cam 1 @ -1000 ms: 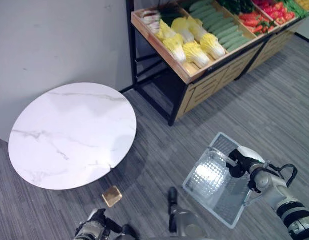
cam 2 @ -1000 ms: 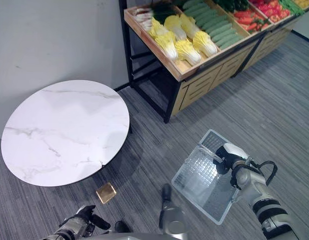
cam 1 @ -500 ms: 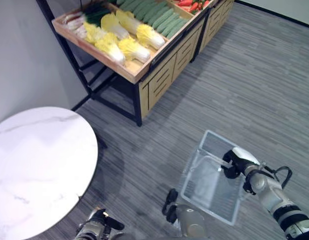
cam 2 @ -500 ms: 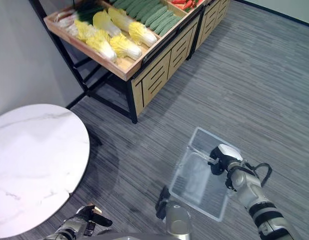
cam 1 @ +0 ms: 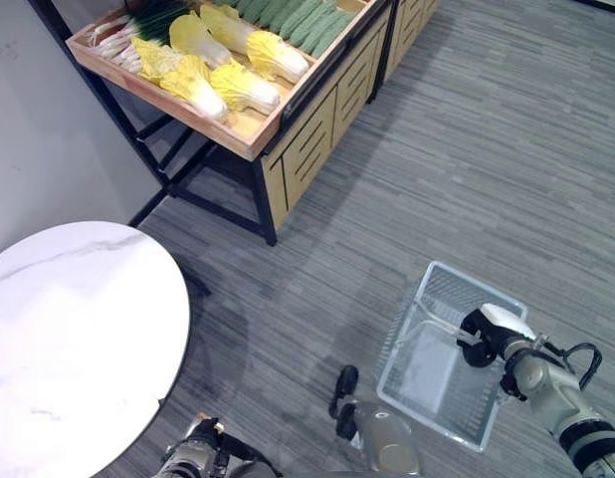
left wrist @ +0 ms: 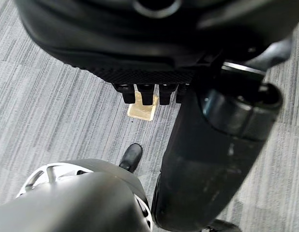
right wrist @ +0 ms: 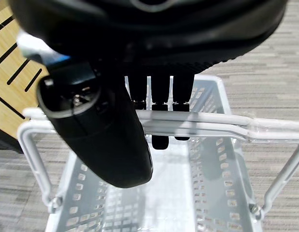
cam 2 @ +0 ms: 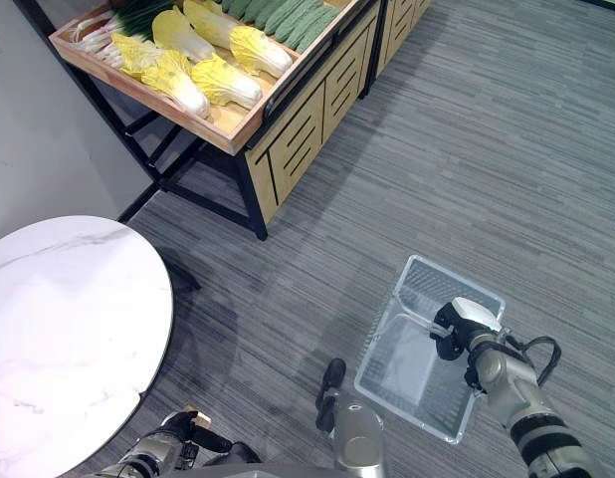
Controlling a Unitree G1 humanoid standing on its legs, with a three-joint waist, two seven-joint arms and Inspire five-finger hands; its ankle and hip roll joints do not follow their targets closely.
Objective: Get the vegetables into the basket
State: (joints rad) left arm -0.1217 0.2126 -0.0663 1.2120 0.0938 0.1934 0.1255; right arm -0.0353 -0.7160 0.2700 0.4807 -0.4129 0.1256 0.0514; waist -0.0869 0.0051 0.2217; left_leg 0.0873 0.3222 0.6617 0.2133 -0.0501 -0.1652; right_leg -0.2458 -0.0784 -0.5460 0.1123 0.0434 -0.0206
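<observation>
At the far left a round white marble table is standing on the grey carpet, and just below its near edge the left hand is hanging low with its fingers curling down towards the floor and gripping nothing; past them in the left wrist view a small tan square is lying flat on the carpet. Further back, up and to the right of the table, a wooden produce stand on a black frame is carrying the vegetables: green onions at the left end of the tray, pale yellow napa cabbages lying side by side in the middle, and green cucumbers beyond them, all well apart from both hands. To the right, out on the open carpet and well away from the stand, a clear plastic basket is hanging from the right hand, which is reaching in from the lower right. In the right wrist view its fingers are hooking round the white wire handle with the thumb wrapping round the near side, so the hand is clamping the handle, and the perforated floor of the basket is showing beneath with nothing in it.
</observation>
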